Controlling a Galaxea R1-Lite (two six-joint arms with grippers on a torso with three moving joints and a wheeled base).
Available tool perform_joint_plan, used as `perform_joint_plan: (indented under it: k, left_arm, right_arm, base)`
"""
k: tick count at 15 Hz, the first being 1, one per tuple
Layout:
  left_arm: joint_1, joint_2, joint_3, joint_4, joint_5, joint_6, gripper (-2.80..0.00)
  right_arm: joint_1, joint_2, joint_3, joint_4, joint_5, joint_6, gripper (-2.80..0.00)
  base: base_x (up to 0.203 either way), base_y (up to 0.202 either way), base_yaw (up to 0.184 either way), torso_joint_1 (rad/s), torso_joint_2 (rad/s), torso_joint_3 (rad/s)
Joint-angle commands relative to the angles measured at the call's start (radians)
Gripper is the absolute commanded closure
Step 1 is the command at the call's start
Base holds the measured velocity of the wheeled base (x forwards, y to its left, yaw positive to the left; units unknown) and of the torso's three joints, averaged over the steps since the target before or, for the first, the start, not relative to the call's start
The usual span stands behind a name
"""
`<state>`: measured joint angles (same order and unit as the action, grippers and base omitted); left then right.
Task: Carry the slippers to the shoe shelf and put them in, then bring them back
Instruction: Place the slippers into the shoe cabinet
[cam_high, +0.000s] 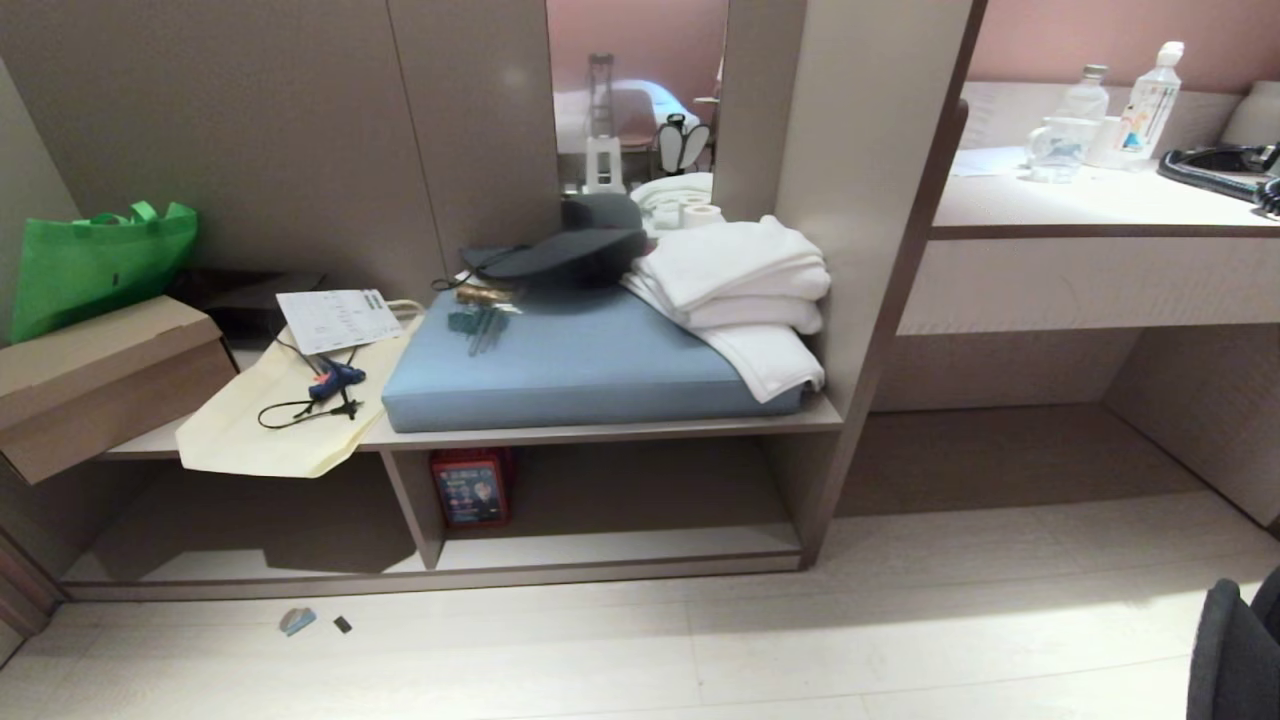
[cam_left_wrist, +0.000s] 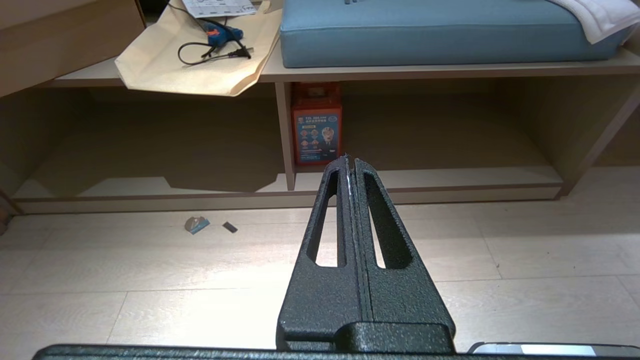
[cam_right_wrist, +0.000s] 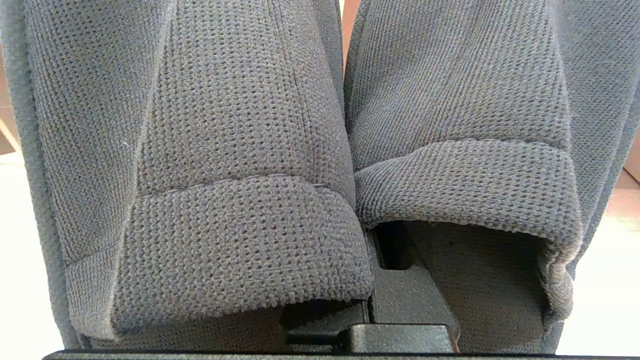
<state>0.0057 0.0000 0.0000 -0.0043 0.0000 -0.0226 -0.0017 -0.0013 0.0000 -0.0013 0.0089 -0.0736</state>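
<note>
Shelf: the shoe shelf (cam_high: 600, 548) sits low against the wall, straight ahead of the robot, with a pale base board and an upright divider (cam_high: 415, 505) splitting it into two bays.
Slippers: the slippers (cam_right_wrist: 310, 165), a grey knitted pair, hang side by side and touching, filling the right wrist view.
Right gripper: the right gripper (cam_right_wrist: 385, 250) is clamped tight between the two slippers, pinching their inner edges together; it lies outside the head view.
Left gripper: the left gripper (cam_left_wrist: 352, 162) has its fingers pressed together with nothing between them, pointing toward the divider above the floor.
Obstacles: a red box (cam_high: 470, 487) stands near the front of the right bay beside the divider; the left bay lies partly in shadow.
Step in hand: likely the approach to the shelf, slippers not yet in.
Advice: aim for the open stretch of the right bay, away from the red box, go in low under the bench board (cam_high: 600, 432), and let go only once the soles rest on the base board.
</note>
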Motion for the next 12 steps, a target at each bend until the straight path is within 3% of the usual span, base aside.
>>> perform_joint_plan:
  k: [1, 12]
  left_arm:
    - [0.0, 0.001, 0.0, 0.0, 0.0, 0.0, 0.0]
    - [0.0, 0.001, 0.0, 0.0, 0.0, -0.002, 0.0]
  right_arm:
    - [0.0, 0.001, 0.0, 0.0, 0.0, 0.0, 0.0]
    - [0.0, 0.001, 0.0, -0.002, 0.0, -0.002, 0.0]
  base:
    - [0.0, 0.0, 0.0, 0.0, 0.0, 0.0]
    - [0.0, 0.0, 0.0, 0.002, 0.0, -0.172]
